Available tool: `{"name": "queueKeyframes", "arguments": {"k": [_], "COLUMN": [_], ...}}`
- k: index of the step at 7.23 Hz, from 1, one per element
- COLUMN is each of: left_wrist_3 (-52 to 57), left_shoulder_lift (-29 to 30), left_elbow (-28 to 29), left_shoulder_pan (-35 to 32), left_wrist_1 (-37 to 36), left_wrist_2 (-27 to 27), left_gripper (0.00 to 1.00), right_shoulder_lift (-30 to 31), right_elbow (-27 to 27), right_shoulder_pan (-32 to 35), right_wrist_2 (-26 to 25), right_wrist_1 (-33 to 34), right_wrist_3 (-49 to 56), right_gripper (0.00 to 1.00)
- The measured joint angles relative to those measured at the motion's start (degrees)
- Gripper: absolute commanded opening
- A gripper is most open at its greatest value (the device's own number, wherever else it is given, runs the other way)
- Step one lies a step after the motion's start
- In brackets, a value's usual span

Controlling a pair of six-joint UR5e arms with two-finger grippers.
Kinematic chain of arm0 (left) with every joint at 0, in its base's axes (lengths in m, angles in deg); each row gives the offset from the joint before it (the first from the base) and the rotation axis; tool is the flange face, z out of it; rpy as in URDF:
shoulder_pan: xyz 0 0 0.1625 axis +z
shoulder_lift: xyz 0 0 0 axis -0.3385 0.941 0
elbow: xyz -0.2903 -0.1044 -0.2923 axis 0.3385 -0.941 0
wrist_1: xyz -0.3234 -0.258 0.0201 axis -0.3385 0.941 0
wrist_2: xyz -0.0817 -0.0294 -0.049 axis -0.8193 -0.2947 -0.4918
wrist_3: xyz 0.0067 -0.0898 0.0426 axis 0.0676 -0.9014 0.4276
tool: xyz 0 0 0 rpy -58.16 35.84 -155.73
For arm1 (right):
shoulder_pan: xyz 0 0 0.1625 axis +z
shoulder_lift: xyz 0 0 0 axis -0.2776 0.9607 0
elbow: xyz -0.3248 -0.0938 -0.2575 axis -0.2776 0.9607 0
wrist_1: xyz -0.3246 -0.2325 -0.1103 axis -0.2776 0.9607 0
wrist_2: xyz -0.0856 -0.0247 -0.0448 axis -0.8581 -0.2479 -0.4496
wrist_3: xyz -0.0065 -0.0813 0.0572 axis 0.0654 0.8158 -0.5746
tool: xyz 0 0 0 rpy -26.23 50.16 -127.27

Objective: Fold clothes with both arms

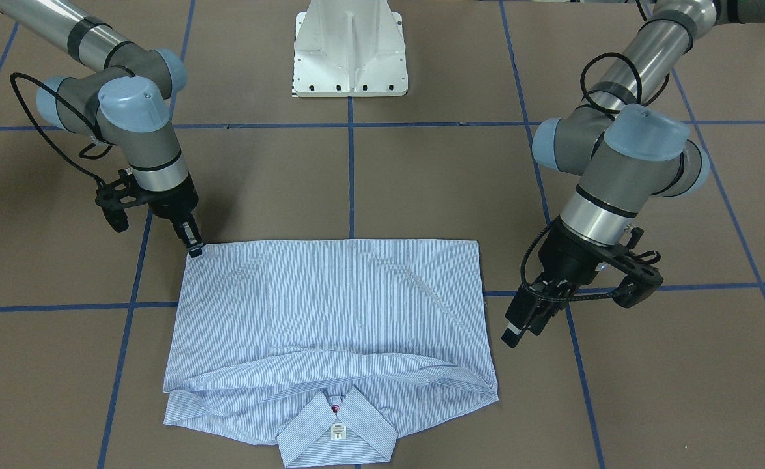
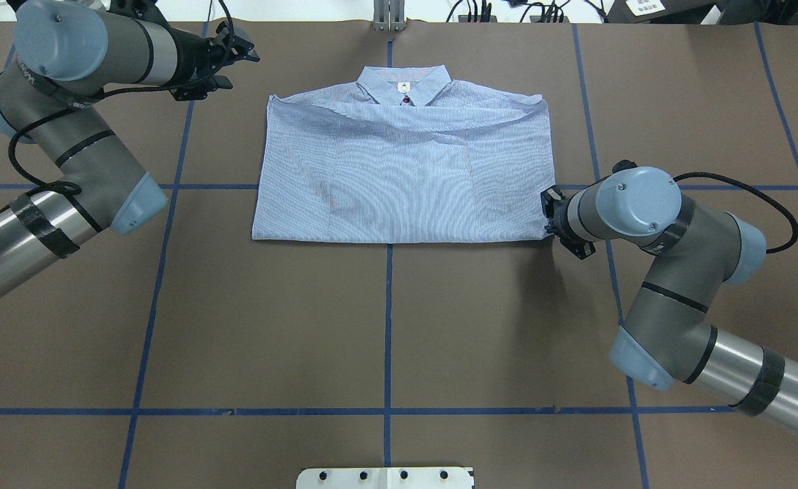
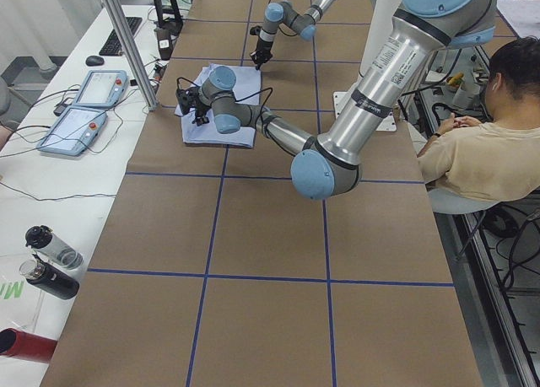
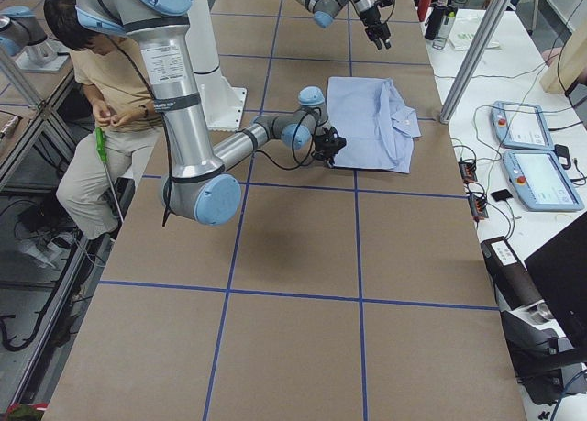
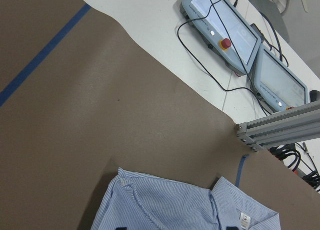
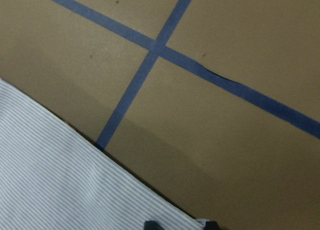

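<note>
Item: the shirt (image 2: 402, 176) lies on the surface (image 2: 385, 326), folded into a broad rectangle. Its collar (image 1: 336, 433) is at the end away from the robot, and loose ridges of cloth run across just behind the collar.

Right end effector (image 1: 194, 247): it is down at the shirt's near corner on the robot's right, touching the cloth. The wrist view shows its two tips with a small gap and the striped edge between them. Whether it is clamped on the cloth cannot be told.

Left end effector (image 1: 519, 333): it is raised off the surface, beside the shirt's left edge and apart from it. Its jaws are spread and it holds nothing.

Risks noted:
- The shirt is engaged at one corner only. A lift from here would likely skew the stack and drag it across the surface instead of folding it.
- The corner has several layers. A shallow pinch may take only the top one and peel the earlier fold open.
- The ridges near the collar look unsettled. A pull from the near edge could spill the tucked cloth out sideways.
- The left end effector has to reach the matching near corner, and any mismatch in height or timing would leave a crooked crease.
</note>
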Motion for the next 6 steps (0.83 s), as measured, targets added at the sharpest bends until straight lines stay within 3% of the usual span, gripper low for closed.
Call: {"name": "queueKeyframes", "arguments": {"k": [2, 3, 6], "left_wrist_3": [0.0, 0.0, -1.8], "left_shoulder_lift": [0.0, 0.1, 0.0], "left_elbow": [-0.2, -0.7, -5.0], "left_shoulder_pan": [0.0, 0.0, 1.2], "left_wrist_1": [0.0, 0.0, -0.6], "left_wrist_2": [0.1, 0.0, -0.9], "left_gripper": [0.73, 0.72, 0.71], "right_shoulder_lift": [1.2, 3.8, 9.6], "right_elbow": [-3.9, -9.7, -23.2], "right_shoulder_pan": [-0.6, -2.5, -15.7], "right_wrist_2": [0.4, 1.4, 7.2], "right_wrist_1": [0.3, 0.8, 1.2], "right_wrist_3": [-0.1, -0.3, -6.2], "right_gripper": [0.00, 0.00, 0.00]}}
